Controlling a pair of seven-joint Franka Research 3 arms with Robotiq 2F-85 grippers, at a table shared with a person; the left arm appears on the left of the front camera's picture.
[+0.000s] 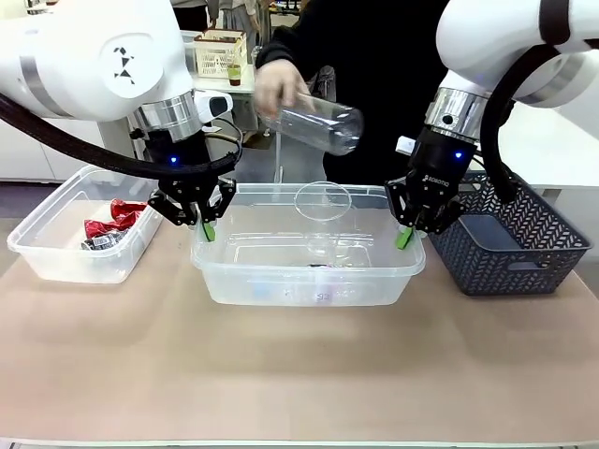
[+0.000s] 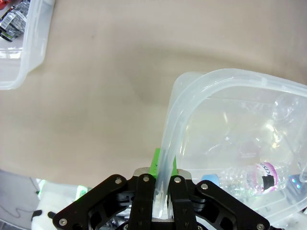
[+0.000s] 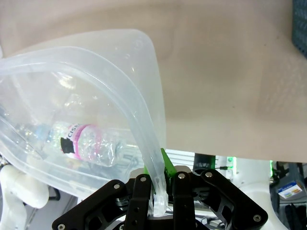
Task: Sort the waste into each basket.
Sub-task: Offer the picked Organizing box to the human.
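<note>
A clear tub (image 1: 309, 281) is held up over the middle of the table. My left gripper (image 1: 208, 224) is shut on the rim of its left end (image 2: 230, 79), with the rim pinched between the green pads (image 2: 155, 162). At the right end, my right gripper (image 1: 407, 234) is shut on the rim (image 3: 96, 55). Inside this tub lies a clear bottle with a pink-banded label (image 2: 249, 179) (image 3: 91, 141). Above the tub, a person's hand (image 1: 276, 86) holds another clear bottle (image 1: 314, 123) tilted. A second clear tub (image 1: 80, 234) at the left holds crushed red and silver-black waste.
A dark lattice basket (image 1: 510, 238) stands right of the middle tub, close behind my right gripper. The person stands at the far side. Bare brown table (image 1: 299, 374) lies open in front of the tubs. The left tub's corner (image 2: 29, 52) shows in the left wrist view.
</note>
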